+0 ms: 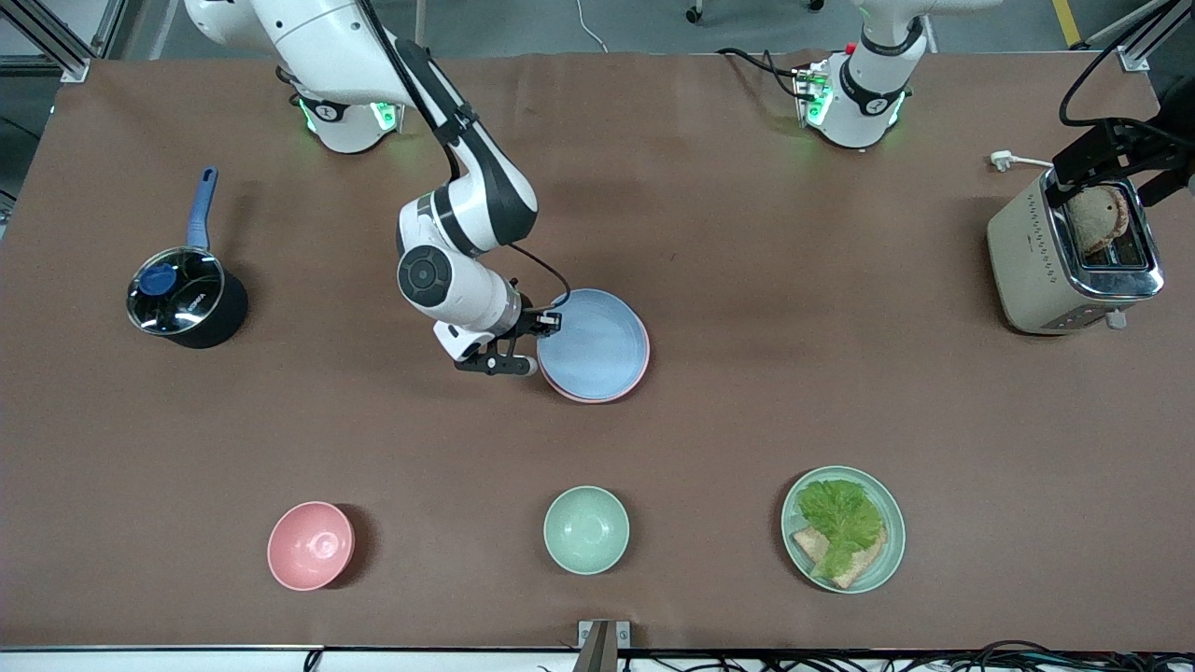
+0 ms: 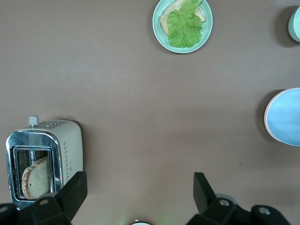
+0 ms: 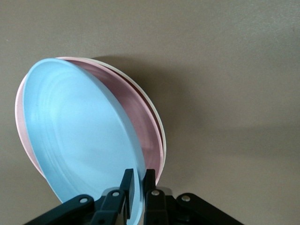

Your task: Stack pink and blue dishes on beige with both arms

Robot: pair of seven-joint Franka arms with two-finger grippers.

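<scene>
The pale blue plate [image 1: 597,343] lies on top of the pink plate [image 1: 642,360] at the table's middle. My right gripper [image 1: 540,351] is shut on the blue plate's rim at the edge toward the right arm's end. In the right wrist view the blue plate [image 3: 79,136] tilts up off the pink plate [image 3: 136,112], and the fingers [image 3: 127,180] of the right gripper [image 3: 139,177] pinch its edge. A thin cream rim of the beige plate [image 3: 158,123] shows under the pink one. My left gripper [image 2: 140,183] hangs open and high over bare table, with the blue plate [image 2: 287,116] off to one side.
A dark pot [image 1: 187,299] with a blue handle stands toward the right arm's end. Near the front camera sit a pink bowl [image 1: 311,545], a pale green bowl [image 1: 586,529] and a green plate [image 1: 892,551] holding lettuce and bread. A toaster [image 1: 1036,261] stands at the left arm's end.
</scene>
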